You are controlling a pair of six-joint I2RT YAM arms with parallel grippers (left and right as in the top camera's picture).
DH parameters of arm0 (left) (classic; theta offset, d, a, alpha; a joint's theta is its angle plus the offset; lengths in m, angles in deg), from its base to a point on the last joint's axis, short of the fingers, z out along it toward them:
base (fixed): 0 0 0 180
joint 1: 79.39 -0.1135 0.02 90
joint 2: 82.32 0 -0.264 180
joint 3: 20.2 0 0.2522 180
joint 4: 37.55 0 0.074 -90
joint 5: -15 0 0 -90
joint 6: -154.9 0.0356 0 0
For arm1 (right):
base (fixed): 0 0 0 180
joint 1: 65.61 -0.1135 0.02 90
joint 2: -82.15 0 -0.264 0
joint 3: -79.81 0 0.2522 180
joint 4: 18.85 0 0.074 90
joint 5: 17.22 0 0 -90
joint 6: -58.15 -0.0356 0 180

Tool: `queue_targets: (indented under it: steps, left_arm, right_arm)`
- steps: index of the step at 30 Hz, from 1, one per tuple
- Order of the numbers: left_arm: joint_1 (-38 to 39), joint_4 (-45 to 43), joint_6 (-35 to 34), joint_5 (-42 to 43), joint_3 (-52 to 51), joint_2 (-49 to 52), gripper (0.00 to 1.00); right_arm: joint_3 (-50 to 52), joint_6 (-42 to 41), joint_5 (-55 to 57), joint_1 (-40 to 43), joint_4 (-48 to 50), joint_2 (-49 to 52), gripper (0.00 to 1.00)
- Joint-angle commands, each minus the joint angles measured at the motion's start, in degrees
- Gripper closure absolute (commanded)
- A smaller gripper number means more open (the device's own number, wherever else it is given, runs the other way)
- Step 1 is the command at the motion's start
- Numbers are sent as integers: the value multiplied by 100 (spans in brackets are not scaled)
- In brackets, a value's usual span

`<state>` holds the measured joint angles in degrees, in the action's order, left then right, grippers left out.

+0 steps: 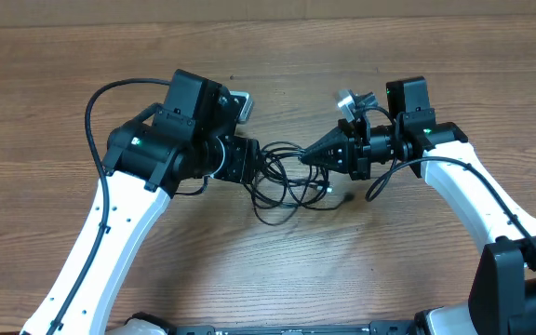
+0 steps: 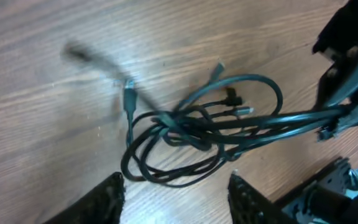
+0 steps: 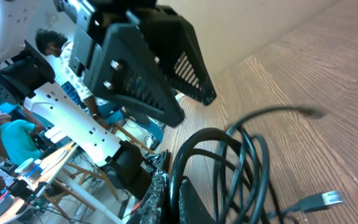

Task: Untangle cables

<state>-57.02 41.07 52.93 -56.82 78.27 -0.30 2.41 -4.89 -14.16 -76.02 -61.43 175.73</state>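
Cables point(image 1: 287, 179) hang in a tangled bundle of thin black loops above the wooden table point(image 1: 268, 56), in the middle of the scene between the two arms. The left gripper point(image 1: 254, 165) sits at the left edge of the bundle, pointing right. In its wrist view its fingers point(image 2: 107, 199) stand apart with nothing between them, so the left gripper point(image 2: 176, 182) is open, and the cables point(image 2: 191, 134) hang in the air just beyond the fingertips.

The right gripper point(image 1: 305, 157) points left from the right side, with its tip at the upper right of the bundle. It is clamped on several strands. From the left wrist, those strands run taut and nearly straight from the knot to the right gripper point(image 2: 337, 121). From the right wrist, the loops point(image 3: 229, 168) spring out from between the closed fingers point(image 3: 160, 199) of the right gripper point(image 3: 166, 186).

Loose ends trail out of the knot. A silver-tipped plug point(image 2: 244, 111) hangs inside the largest loop. Another plug point(image 2: 129, 94) hangs to the far left of the knot. One more silver-tipped plug point(image 3: 321, 200) hangs in the air near the right gripper.
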Motion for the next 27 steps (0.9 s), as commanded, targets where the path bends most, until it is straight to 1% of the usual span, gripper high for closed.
queue_targets:
  steps: [1,6,10,12,15,20,22,24,27]
  left_arm:
    - [-15,9,-50,33,162,195,46]
    - [-15,-76,-48,481,162,461,48]
    - [-13,-83,-26,638,162,730,65]
    - [-4,-109,212,859,162,850,68]
    - [57,-258,675,1200,162,966,67]
    - [155,-597,1084,1185,162,1012,64]
    - [166,-697,1220,1167,162,1012,65]
    - [166,-715,1381,1167,162,1012,69]
    - [168,-658,1569,1169,162,988,67]
  right_arm:
    - [-234,-490,-299,55,269,-166,96]
    - [-245,-1119,-299,55,822,-170,96]
    - [-245,-1670,-299,55,1333,-170,96]
    - [-245,-1934,-299,55,1578,-170,96]
    - [-245,-2179,-299,52,1816,-170,96]
    - [-245,-2251,-299,52,1847,-170,96]
    - [-245,-2249,-299,52,1847,-170,96]
    - [-245,-2249,-299,55,1849,-170,96]
    - [-245,-2249,-297,79,1851,-170,96]
